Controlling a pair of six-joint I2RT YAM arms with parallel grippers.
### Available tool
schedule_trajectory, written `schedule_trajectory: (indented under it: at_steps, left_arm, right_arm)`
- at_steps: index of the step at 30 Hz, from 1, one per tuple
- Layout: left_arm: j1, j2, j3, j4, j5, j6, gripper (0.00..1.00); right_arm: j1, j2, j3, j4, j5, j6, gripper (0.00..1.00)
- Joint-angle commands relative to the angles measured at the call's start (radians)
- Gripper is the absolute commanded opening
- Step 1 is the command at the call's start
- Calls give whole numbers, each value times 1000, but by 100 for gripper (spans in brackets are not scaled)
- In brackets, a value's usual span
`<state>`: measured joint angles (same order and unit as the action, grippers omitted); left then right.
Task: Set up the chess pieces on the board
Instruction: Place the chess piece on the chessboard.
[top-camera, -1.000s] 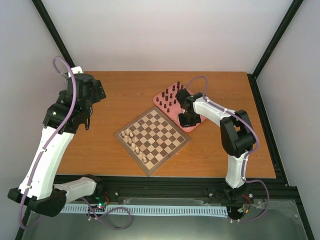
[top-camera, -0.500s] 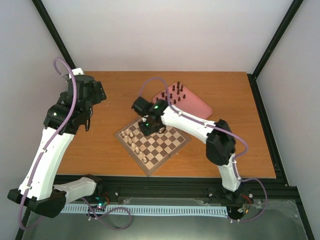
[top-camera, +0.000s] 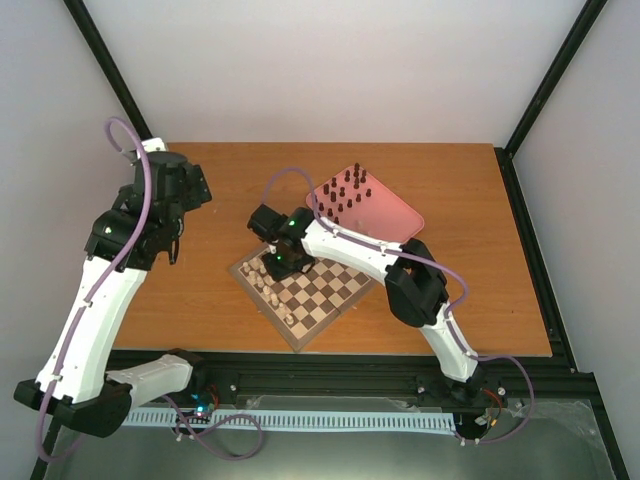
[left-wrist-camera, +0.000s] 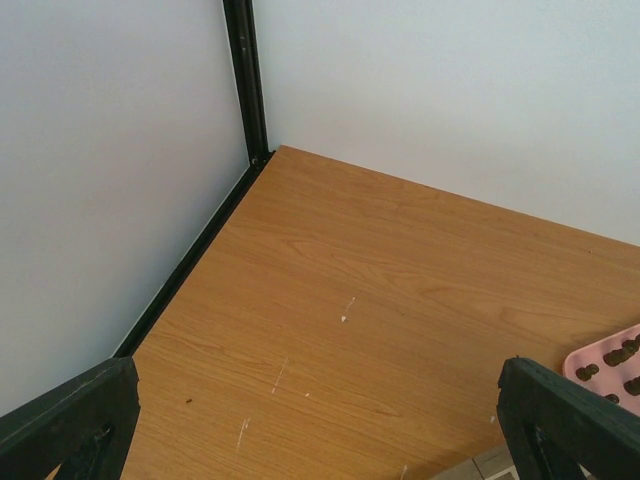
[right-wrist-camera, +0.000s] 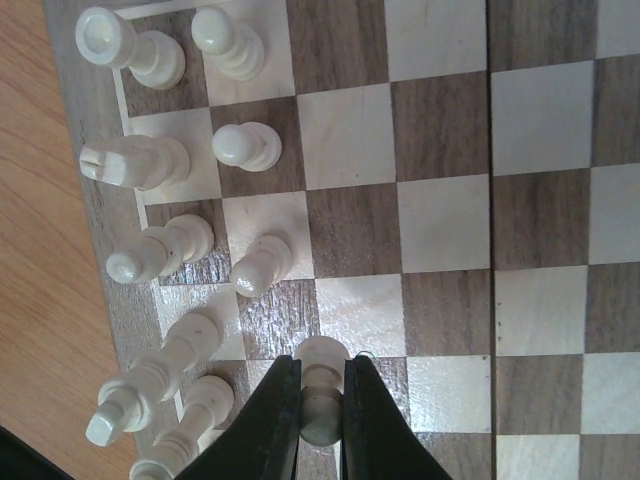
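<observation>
Over the left corner of the board (top-camera: 320, 285): the right hand (right-wrist-camera: 322, 368) is pinched narrow on a cream pawn (right-wrist-camera: 322, 352), one finger on each side. Whether the pawn's base touches the square under it cannot be told.
Cream pieces (right-wrist-camera: 150, 162): they stand in two rows along the board edge that meets the bare counter (right-wrist-camera: 40, 250), the nearest just beside the held pawn.
Dark pieces (top-camera: 345, 192): upright and bunched on the pink tray (top-camera: 400, 218), which lies just beyond the board's far corner.
Left hand (left-wrist-camera: 318, 400): raised over the counter's far left part, fingers spread wide with nothing between them, well apart from the board.
</observation>
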<state>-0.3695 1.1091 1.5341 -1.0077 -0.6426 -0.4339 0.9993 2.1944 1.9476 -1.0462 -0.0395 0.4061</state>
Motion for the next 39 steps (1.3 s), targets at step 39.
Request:
schedule_trajectory:
  at_steps: [39]
  left_arm:
    - [-6, -30, -14, -6, -20, -10, 100]
  right_arm:
    - [34, 74, 34, -16, -47, -27, 5]
